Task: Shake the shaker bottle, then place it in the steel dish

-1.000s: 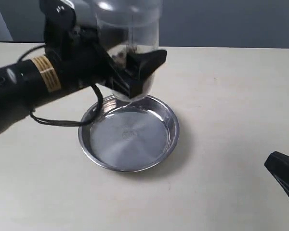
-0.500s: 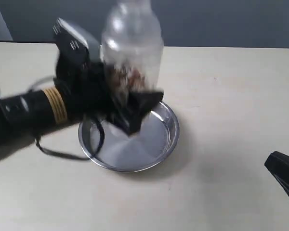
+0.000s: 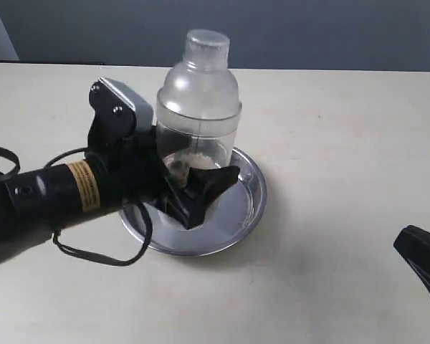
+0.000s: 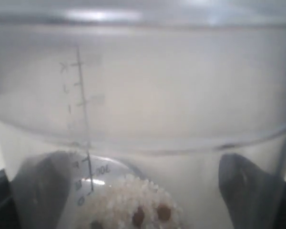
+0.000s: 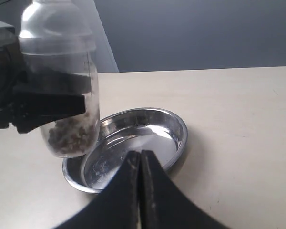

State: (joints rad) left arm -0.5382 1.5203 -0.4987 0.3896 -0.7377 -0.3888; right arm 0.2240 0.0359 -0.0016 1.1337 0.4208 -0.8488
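The shaker bottle [image 3: 198, 107] stands upright in the air, frosted, with brown and white granules [image 4: 133, 212] settled at its base. My left gripper [image 3: 195, 188] is shut on its lower body, one black finger on each side [image 4: 243, 186]. It hangs low over the near-left part of the steel dish [image 3: 252, 195], and I cannot tell whether it touches. In the right wrist view the shaker bottle [image 5: 62, 95] is beside the dish's rim [image 5: 181, 136]. My right gripper [image 5: 140, 164] is shut and empty, well away at the table's front right [image 3: 421, 264].
The beige table [image 3: 344, 143] stretches around the dish. A black cable [image 3: 93, 254] hangs in a loop from the left arm. A dark wall runs behind the table's far edge.
The left arm has come down with the bottle, from high near the frame's top to low over the dish. The granules have settled. The right gripper has not moved.
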